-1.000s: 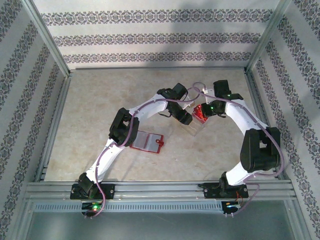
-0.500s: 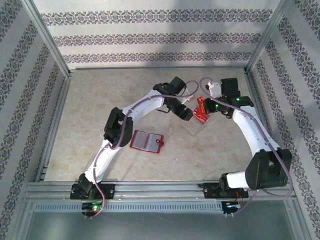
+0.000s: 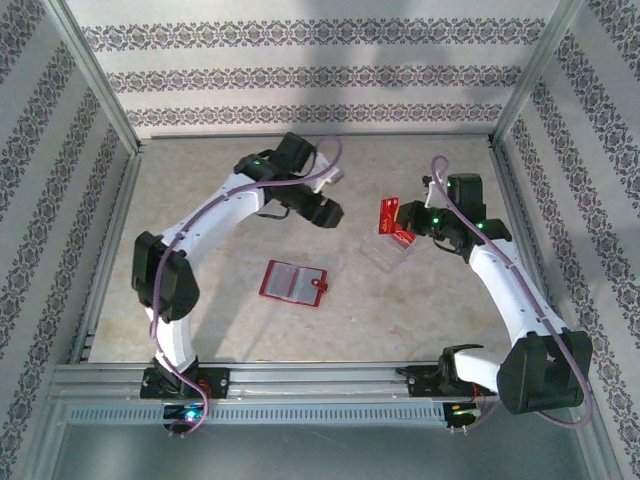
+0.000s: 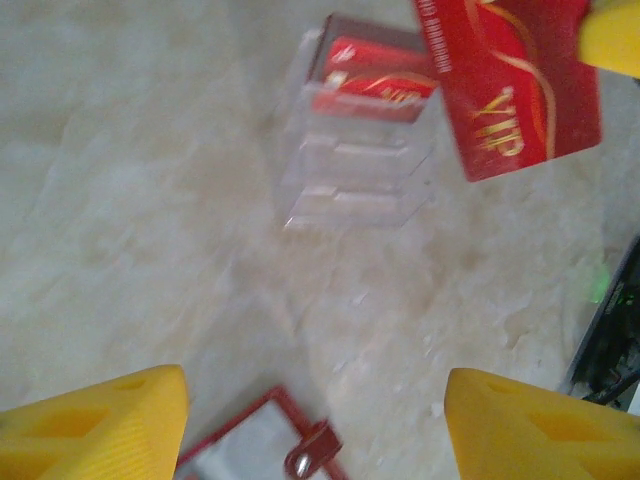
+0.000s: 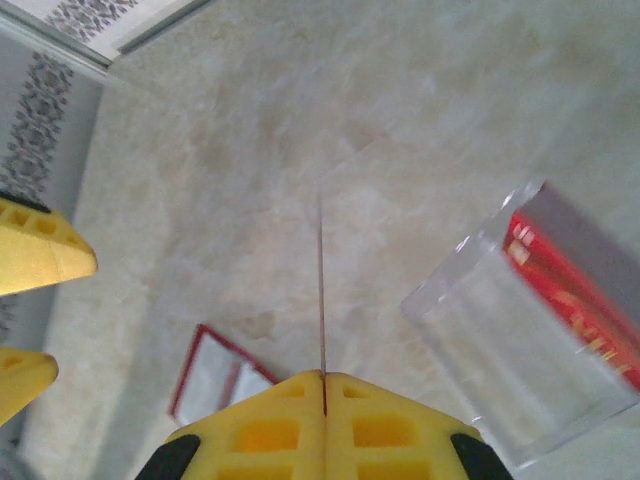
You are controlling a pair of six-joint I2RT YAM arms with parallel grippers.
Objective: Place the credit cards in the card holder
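Note:
My right gripper [image 3: 403, 221] is shut on a red credit card [image 3: 388, 215] printed "VIP" [image 4: 510, 85], held in the air over the back edge of the clear tray. In the right wrist view this card [image 5: 322, 290] shows edge-on as a thin line rising from the closed yellow jaws [image 5: 323, 385]. Another red credit card [image 3: 403, 238] [image 4: 380, 78] [image 5: 575, 295] stands in the tray's far slot. The card holder [image 3: 294, 282] [image 4: 262, 452] [image 5: 218, 385], a red wallet, lies open and flat in mid-table. My left gripper [image 3: 326, 213] [image 4: 315, 392] hangs open and empty above the table, between the wallet and the tray.
The clear plastic tray [image 3: 388, 252] [image 4: 350, 170] [image 5: 505, 365] with several slots stands right of centre. Metal frame rails and patterned walls enclose the table on all sides. Bare marbled tabletop [image 3: 220, 200] surrounds the wallet.
My right gripper has lifted the card out of the tray and turned it. The left arm has swung left and back, away from the tray.

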